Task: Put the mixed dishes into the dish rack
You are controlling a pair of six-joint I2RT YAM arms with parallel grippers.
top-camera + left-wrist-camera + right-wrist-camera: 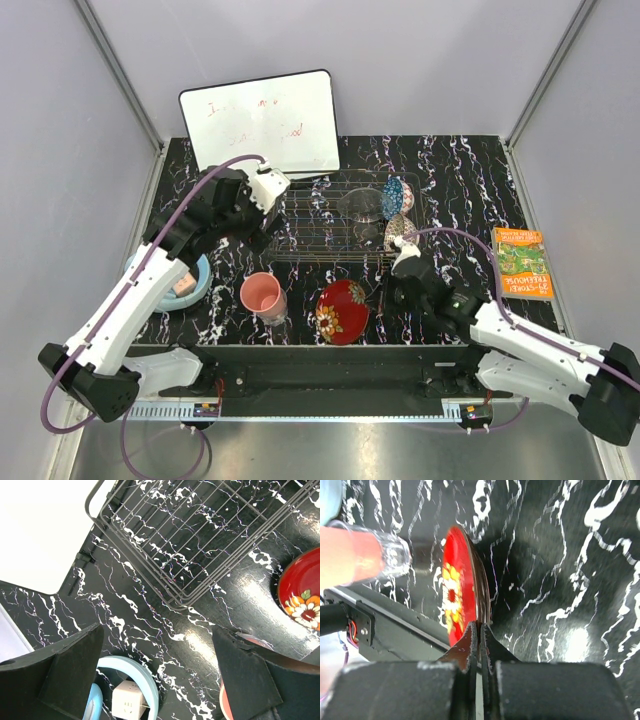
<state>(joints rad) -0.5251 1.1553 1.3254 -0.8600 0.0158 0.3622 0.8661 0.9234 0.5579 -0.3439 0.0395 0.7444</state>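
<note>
The dish rack (320,232) lies just ahead of our 2 hands. Our right hand (480,630) is clamped on the red floral plate (454,595) by its rim, which we judge suits standing it between the wires. Our left hand (157,655) hangs spread and empty. The tabletop (460,190) is black marbled, and the walls (60,120) are grey.

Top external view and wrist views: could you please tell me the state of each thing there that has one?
dish rack: partly loaded, three bowls inside.
left gripper: open, empty.
right gripper: shut on the red floral plate.
red floral plate: tilted, outside the rack.
pink cup: upright, outside the rack.
clear glass bowl: in the rack.
blue patterned bowl: on edge in the rack.
cream-gold patterned bowl: on edge in the rack.
</note>
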